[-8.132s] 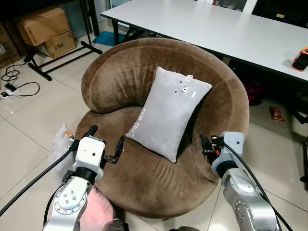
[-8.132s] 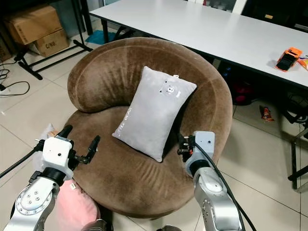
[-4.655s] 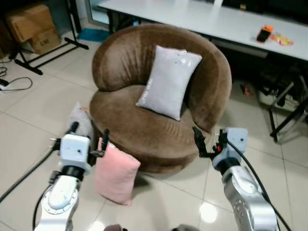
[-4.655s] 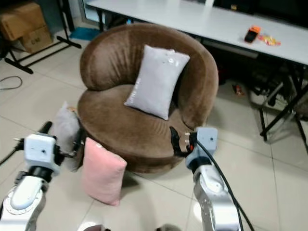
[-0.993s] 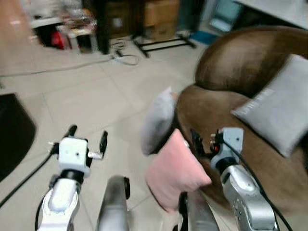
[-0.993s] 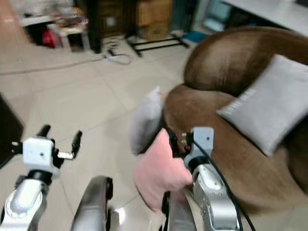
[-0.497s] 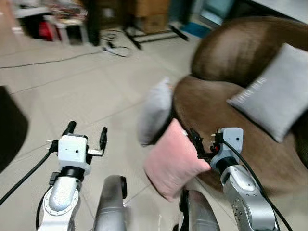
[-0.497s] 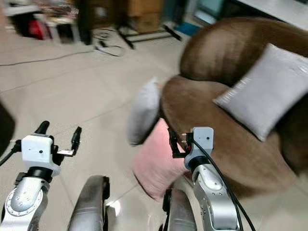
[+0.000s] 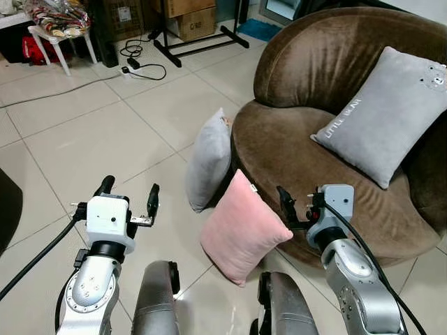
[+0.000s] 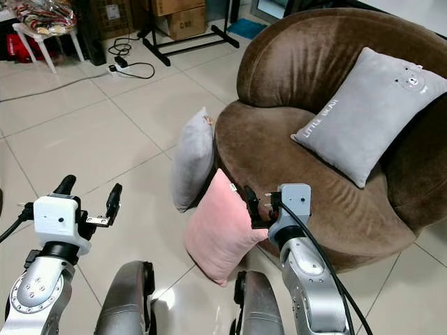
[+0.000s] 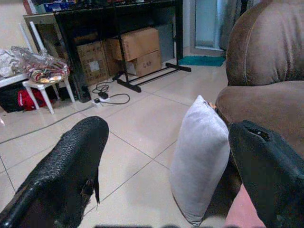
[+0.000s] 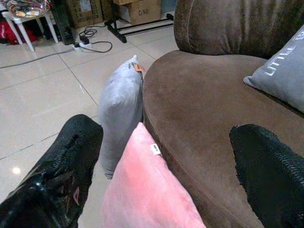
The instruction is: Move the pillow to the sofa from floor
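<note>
A pink pillow (image 9: 244,227) stands on the tiled floor, leaning against the front of the round brown sofa (image 9: 293,146). A grey pillow (image 9: 209,160) leans on the sofa's side just beyond it. Another grey pillow (image 9: 387,112), with lettering on it, rests against the sofa's backrest. My right gripper (image 9: 297,209) is open and hovers at the pink pillow's upper right edge with nothing between its fingers. Out over bare floor to the left of both pillows, my left gripper (image 9: 129,195) is open and holds nothing.
Cardboard boxes (image 9: 188,14) and a black stand's legs (image 9: 202,45) are at the back. A power strip with cables (image 9: 136,70) lies on the tiles near a white stool (image 9: 59,28). My own legs (image 9: 157,300) show at the bottom. A dark object (image 9: 10,209) sits at the left edge.
The camera backed off from the sofa and swung left, then steadied, so the blur is gone. Both floor pillows keep their places against the sofa. Both grippers stay open.
</note>
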Controlling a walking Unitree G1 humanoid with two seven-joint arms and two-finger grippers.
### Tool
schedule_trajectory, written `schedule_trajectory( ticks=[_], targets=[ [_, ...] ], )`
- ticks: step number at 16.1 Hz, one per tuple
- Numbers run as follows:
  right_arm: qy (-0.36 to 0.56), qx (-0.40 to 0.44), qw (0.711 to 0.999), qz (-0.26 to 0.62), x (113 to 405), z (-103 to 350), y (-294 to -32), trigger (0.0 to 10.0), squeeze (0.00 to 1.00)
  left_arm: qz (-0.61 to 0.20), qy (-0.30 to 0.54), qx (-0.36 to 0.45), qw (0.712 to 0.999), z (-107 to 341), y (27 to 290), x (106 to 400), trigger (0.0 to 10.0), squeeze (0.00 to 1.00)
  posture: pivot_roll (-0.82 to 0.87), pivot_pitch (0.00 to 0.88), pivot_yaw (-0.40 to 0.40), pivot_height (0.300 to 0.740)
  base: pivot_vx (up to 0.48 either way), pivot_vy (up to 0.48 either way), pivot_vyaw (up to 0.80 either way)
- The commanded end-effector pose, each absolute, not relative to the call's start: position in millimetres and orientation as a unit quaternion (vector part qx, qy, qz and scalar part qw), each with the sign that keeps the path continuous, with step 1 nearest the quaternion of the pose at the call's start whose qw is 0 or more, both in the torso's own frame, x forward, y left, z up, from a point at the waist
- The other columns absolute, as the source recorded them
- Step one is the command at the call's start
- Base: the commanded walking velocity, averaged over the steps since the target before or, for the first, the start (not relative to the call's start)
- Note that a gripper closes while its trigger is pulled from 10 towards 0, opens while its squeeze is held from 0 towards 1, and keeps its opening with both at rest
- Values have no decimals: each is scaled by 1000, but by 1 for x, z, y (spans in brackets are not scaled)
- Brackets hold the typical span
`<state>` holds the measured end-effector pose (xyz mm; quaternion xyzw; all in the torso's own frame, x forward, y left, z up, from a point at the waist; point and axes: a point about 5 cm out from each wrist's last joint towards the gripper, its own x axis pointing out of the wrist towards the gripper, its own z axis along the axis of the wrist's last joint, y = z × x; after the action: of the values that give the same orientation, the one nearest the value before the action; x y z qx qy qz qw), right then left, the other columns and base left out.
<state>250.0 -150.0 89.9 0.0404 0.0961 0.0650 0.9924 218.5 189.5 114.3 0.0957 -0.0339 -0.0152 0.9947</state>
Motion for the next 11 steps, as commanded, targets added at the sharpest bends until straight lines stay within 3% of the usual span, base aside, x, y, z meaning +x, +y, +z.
schedule_trajectory(
  ticks=[1,4,11],
  targets=[
    [96,13,993,69,252,91,-152,10000,0,-22,-43,95,994,118,187,218,10000,541,38,103,-79,612,307,0,0],
    [99,6,993,65,252,90,-152,10000,0,-22,-44,95,994,118,187,219,10000,537,39,97,-79,612,310,0,700],
    [98,15,994,44,253,88,-157,10000,0,-24,-43,94,994,117,189,219,10000,537,39,79,-77,612,307,0,0]
  ],
)
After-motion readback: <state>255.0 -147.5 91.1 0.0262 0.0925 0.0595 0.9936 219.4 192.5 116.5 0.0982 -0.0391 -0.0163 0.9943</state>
